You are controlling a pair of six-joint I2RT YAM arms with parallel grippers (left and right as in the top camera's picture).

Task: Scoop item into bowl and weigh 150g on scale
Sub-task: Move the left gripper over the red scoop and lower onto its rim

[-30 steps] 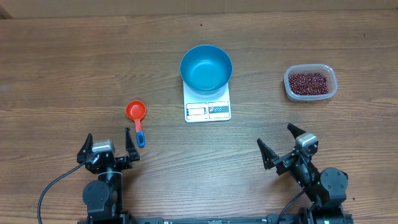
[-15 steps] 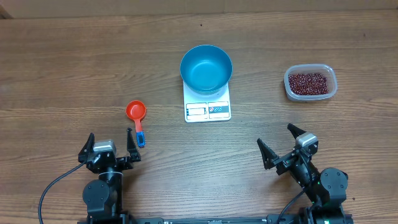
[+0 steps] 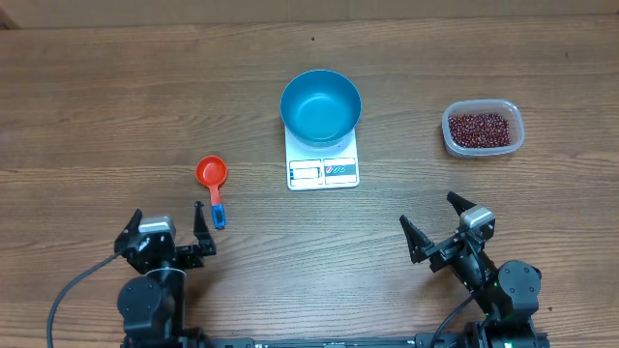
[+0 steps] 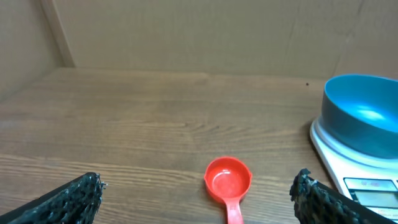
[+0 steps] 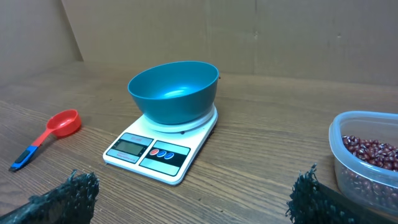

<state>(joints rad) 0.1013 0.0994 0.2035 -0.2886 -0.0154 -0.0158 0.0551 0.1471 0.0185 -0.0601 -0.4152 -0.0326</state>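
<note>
The blue bowl stands empty on the white scale at the table's middle back. The item, dark red beans, fills a clear tub at the right. A red scoop with a blue handle tip lies left of the scale. My left gripper is open near the front edge, just left of the scoop's handle; the left wrist view has the scoop between the fingers and ahead of them. My right gripper is open at the front right, pointing at the scale and bowl, holding nothing.
The beans' clear plastic tub sits about a bowl's width right of the scale. Cardboard walls rise behind the wooden table. Both arm bases stand at the near edge.
The left arm has moved only slightly. The right arm, scoop, bowl and tub have not moved.
</note>
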